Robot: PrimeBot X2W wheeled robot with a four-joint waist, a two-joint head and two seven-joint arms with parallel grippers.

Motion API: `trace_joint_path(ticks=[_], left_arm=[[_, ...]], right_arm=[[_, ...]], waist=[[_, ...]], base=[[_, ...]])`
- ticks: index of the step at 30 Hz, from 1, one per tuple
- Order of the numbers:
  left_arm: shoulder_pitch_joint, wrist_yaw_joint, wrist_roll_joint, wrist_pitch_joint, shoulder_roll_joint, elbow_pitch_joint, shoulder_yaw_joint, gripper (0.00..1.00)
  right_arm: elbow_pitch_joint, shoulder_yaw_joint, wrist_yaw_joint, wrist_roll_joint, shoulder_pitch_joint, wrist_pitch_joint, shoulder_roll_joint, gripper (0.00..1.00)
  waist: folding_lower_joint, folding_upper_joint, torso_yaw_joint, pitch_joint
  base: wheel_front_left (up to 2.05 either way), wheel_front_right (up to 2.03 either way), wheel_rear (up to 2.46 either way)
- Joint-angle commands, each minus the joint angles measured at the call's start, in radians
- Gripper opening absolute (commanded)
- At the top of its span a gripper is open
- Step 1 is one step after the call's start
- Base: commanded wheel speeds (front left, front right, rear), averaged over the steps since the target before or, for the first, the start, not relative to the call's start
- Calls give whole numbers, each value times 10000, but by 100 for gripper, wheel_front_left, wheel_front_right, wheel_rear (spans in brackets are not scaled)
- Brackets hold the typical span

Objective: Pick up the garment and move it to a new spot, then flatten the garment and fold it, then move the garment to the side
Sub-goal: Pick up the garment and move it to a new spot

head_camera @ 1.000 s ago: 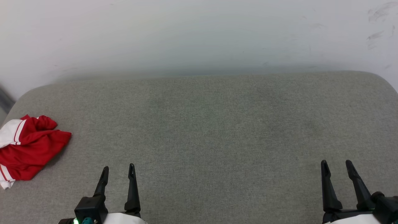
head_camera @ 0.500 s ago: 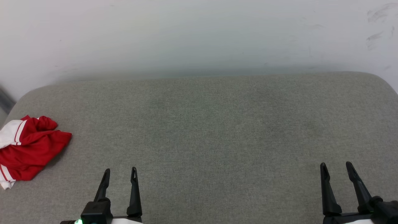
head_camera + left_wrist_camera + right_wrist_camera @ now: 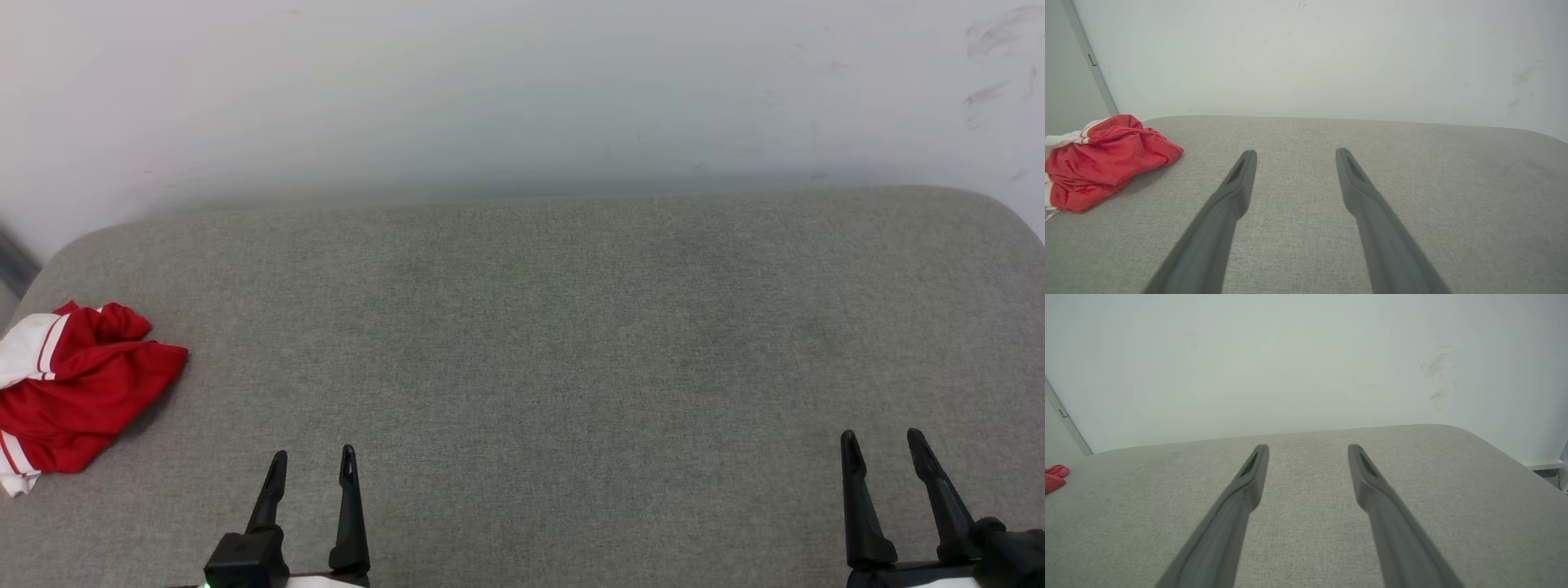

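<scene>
Grey woven cushion, crumpled soft garment

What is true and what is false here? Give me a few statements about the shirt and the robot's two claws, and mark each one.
1. The garment lies crumpled at the left end of the grey fabric surface. True.
2. The left gripper is holding the garment. False: its jaws stand open and empty, apart from the cloth.
3. The right gripper is open with nothing between its fingers. True.
4. The garment is folded flat in the middle of the surface. False: it is bunched up, far to the left.
5. A pale wall stands behind the surface. True.
</scene>
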Motion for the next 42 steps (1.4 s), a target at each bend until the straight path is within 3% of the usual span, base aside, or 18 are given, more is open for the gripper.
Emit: trace_joint_path(ticks=[1, 15, 42], left_arm=[[120, -40, -9, -45, 10, -5, 36, 100], [-43, 205, 68, -38, 8, -3, 171, 100], [175, 642, -165, -38, 8, -3, 807, 100]], right_arm=[[24, 19, -3, 84, 137, -21, -5, 100], [-123, 59, -3, -179, 175, -21, -3, 100], [-274, 304, -3, -397, 372, -21, -3, 100]], waist=[[0, -1, 0, 0], [0, -1, 653, 49], [0, -1, 4354, -1]], base=[[0, 0, 0], [0, 0, 0], [0, 0, 0]])
